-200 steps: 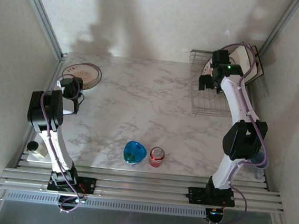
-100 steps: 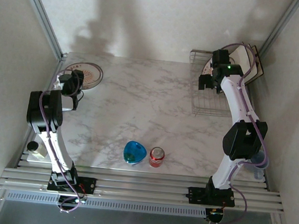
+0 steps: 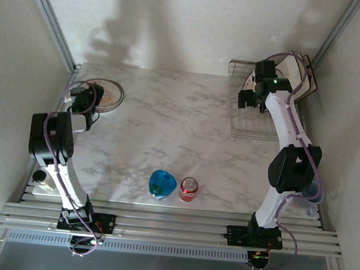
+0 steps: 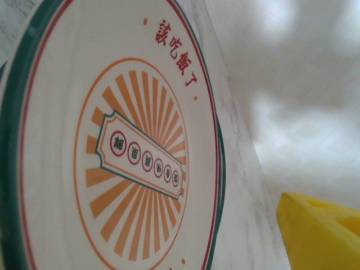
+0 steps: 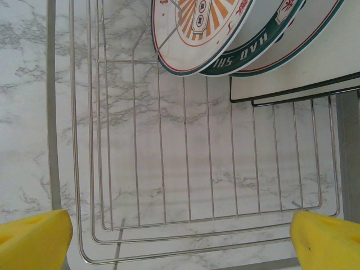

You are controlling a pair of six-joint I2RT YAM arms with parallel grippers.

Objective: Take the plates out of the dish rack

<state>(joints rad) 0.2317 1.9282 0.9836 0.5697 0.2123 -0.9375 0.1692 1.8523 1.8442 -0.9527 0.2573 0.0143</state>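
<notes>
Turning slightly, the left gripper (image 3: 89,98) now hangs at the rim of a round plate (image 3: 112,93) lying flat on the marble table (image 3: 168,127), with white walls around. Its fingers are opening wide. The right arm (image 3: 289,129) stretches toward 12 o'clock. The right gripper (image 5: 180,239) is spread wide above the dish rack (image 5: 135,169), where plates (image 5: 197,28) lean on edge at the far end.

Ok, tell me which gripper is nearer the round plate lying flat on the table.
Left. The left gripper is right beside that plate at the table's far left corner; the right gripper hangs over the dish rack, across the table on the right.
</notes>
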